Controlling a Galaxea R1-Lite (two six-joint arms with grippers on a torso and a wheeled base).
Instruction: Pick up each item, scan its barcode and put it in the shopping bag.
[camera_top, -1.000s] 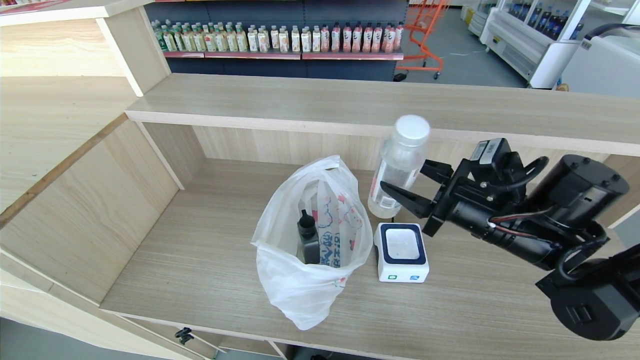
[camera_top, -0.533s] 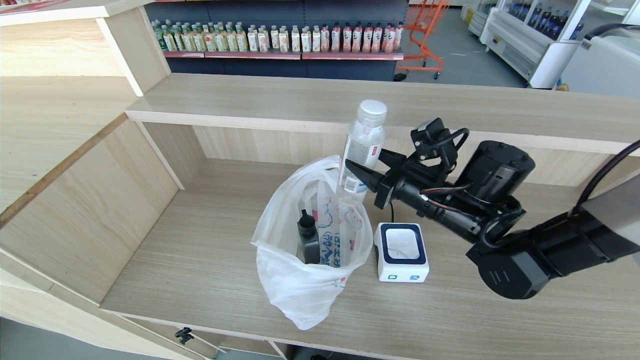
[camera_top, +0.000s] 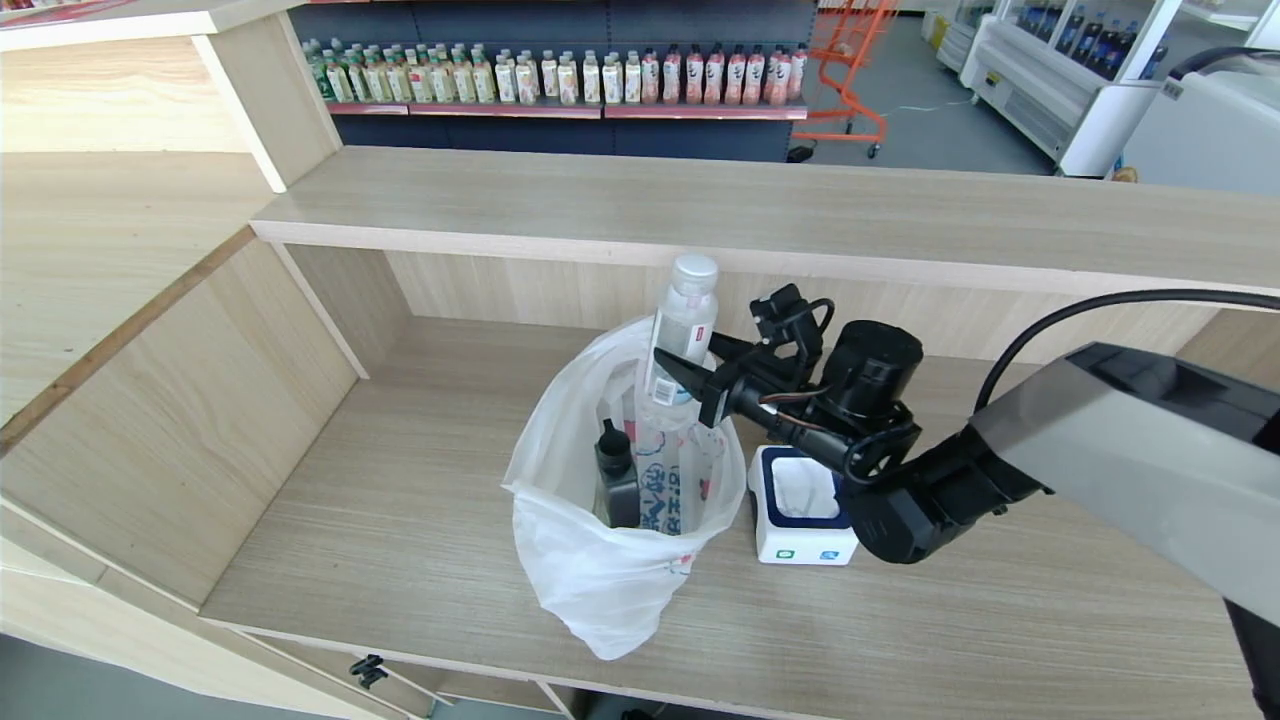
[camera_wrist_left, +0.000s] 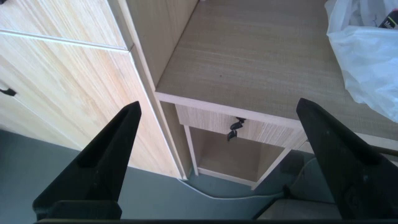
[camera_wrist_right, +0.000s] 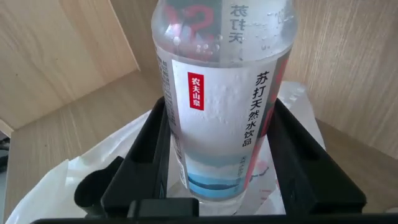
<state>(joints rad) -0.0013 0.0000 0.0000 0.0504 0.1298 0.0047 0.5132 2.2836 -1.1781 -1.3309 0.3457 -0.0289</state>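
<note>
Showing vertical dark characters and a red patch of white characters on the label of the bottle (camera_wrist_right: 224, 106). Carrying blue characters on the shopping bag (camera_top: 600, 585), two small icons on the scanner (camera_top: 803, 543).

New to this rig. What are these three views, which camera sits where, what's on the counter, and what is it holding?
This is a two-armed robot at a shop checkout. The wide picture comes from a camera on its head, looking down. The other two come from a camera on each wrist. On the pale wooden counter stands a white plastic shopping bag with a dark bottle inside. Beside the bag is a small white box scanner with a dark-blue frame. The right end effector is closed on a clear plastic water bottle with a white cap, held upright at the bag's mouth. The right wrist view shows that bottle close up. The left end effector is open and empty, held well above the counter top.
</note>
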